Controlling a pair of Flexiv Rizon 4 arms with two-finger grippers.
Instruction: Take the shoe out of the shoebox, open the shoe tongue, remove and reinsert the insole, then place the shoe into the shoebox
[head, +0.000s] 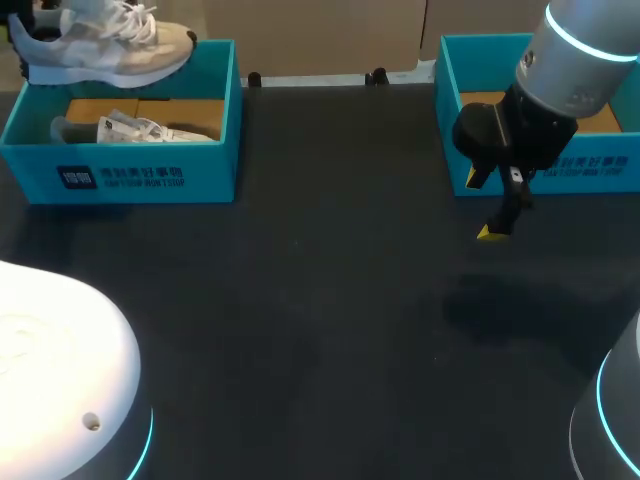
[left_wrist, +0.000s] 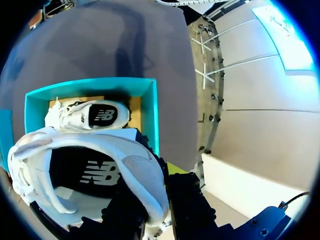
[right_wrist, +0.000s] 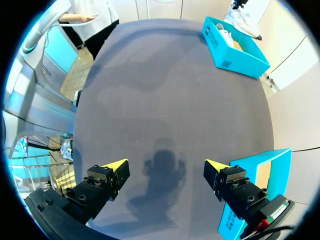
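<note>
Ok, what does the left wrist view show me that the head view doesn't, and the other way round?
Only the left wrist view: the inside of the raised shoe, its dark insole, and the left gripper clamped on its heel. Only the head view: the right gripper, open over the table in front of the right shoebox. Both: the raised shoe above the left shoebox, and the second shoe lying inside it.
</note>
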